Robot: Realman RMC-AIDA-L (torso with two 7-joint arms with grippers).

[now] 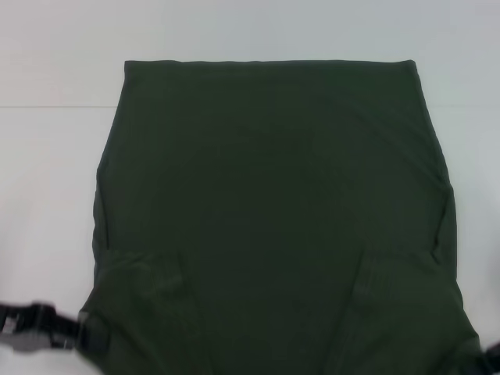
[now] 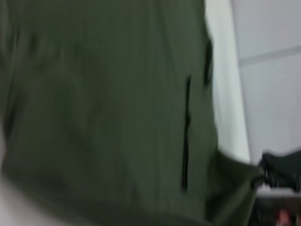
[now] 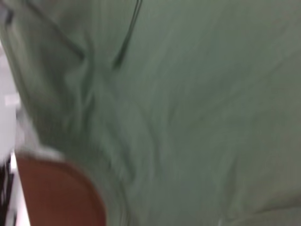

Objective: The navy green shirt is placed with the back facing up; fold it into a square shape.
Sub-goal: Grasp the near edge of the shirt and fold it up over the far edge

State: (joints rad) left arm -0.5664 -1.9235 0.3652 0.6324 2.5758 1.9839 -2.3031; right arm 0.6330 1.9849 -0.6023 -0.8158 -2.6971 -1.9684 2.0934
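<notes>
Dark green shirt (image 1: pixel 273 211) spread plain side up over a white tabletop (image 1: pixel 47 180), filling most of the head view; no lettering visible on the upward face. Nearest the robot, lower corners lifted or gathered: left gripper (image 1: pixel 82 334) at the near left corner, dark body reaching in from the left edge, tip against the cloth, pinching the shirt's corner, fingers clenched; right gripper (image 1: pixel 488 361) barely showing as a dark shape at the near right corner, touching the shirt's edge, its fingers likewise clenched. Just beyond those corners, two folded-in sleeve flaps lying on the body of the shirt, one left, one right, each with a slanted crease. Further away, side edges narrowing slightly, then running up to a straight, neat far edge lying flat on the tabletop. In the left wrist view, green cloth (image 2: pixel 103 113) filling nearly everything, hanging close to the camera, with dark seam lines and a strip of white surface beside it. In the right wrist view, paler-looking wrinkled cloth (image 3: pixel 188 117) across the whole picture, a blurred brown shape (image 3: pixel 56 197) at one corner, unidentifiable.
</notes>
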